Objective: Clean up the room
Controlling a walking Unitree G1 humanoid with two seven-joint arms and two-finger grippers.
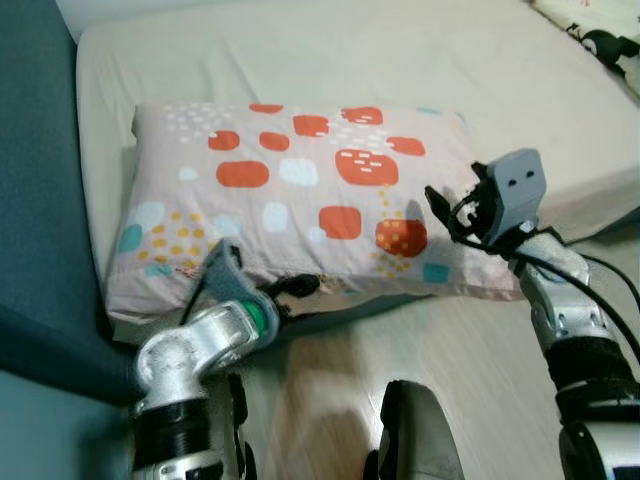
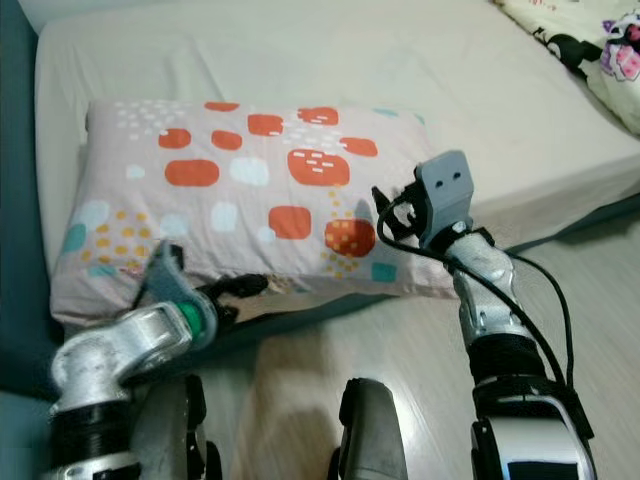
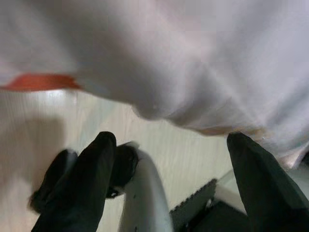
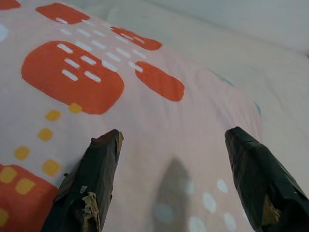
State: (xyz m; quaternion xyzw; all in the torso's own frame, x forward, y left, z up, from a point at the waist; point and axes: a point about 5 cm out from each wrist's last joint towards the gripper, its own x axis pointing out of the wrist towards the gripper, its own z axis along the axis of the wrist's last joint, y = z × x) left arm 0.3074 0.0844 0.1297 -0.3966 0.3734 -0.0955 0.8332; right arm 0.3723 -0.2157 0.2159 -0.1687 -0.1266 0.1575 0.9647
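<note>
A pink pillow (image 1: 300, 190) with orange, white and yellow patches lies on the cream mattress (image 1: 400, 50), its front edge hanging over the mattress side. My left gripper (image 1: 292, 288) is low at the pillow's front edge, left of centre; in the left wrist view it (image 3: 171, 140) stands open, with the pillow's underside (image 3: 193, 72) just past the fingertips. My right gripper (image 1: 440, 212) hovers over the pillow's right end. It (image 4: 173, 137) is open too, with nothing between the fingers and its shadow falling on the pillow (image 4: 96, 87).
A teal headboard or wall (image 1: 40, 200) borders the bed on the left. Light wooden floor (image 1: 450, 340) runs along the bed's front side. My own legs (image 1: 415, 430) are below. A patterned blanket (image 2: 600, 40) lies at the mattress's far right.
</note>
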